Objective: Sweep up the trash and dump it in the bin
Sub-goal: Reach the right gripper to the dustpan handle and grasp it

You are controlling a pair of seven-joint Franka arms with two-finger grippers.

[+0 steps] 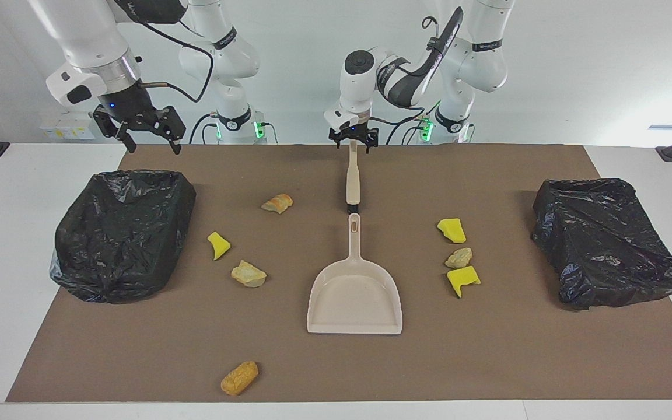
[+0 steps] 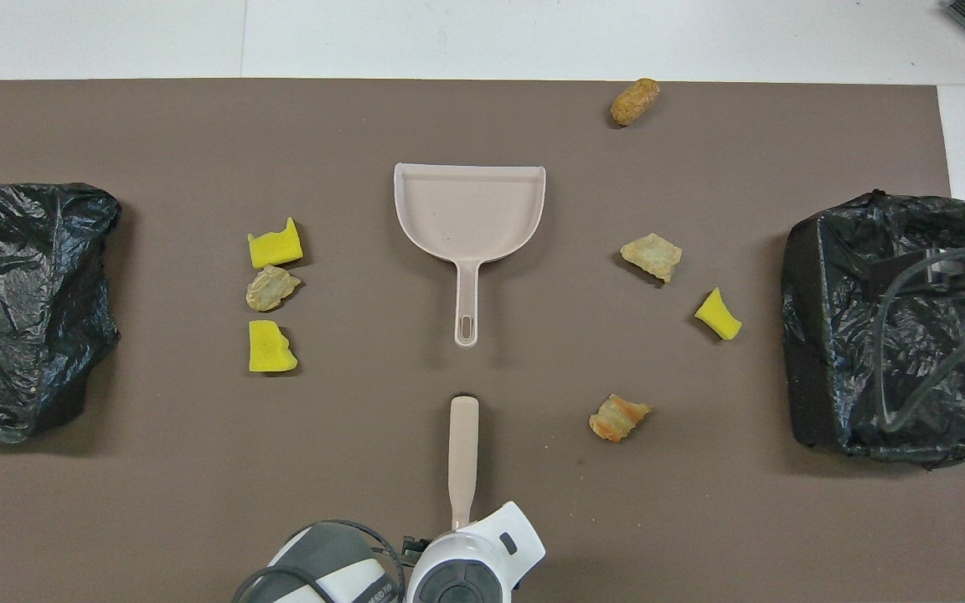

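The trash lies scattered on the brown mat: yellow sponge bits point(image 1: 451, 230) point(image 1: 463, 280) point(image 1: 218, 245) and tan bread-like lumps point(image 1: 459, 257) point(image 1: 277, 203) point(image 1: 248, 273) point(image 1: 240, 377). A beige dustpan point(image 1: 354, 297) lies in the middle, its handle pointing toward the robots. In line with it, nearer the robots, lies a beige brush point(image 1: 352, 175). My left gripper point(image 1: 353, 141) is open, with one finger on each side of the brush handle's end. My right gripper point(image 1: 143, 131) hangs open high above the black-bagged bin point(image 1: 123, 233) at the right arm's end.
A second black-bagged bin point(image 1: 604, 239) sits at the left arm's end of the mat. White table shows around the mat point(image 2: 198, 469). In the overhead view the left arm's wrist point(image 2: 474, 569) covers the brush handle's end.
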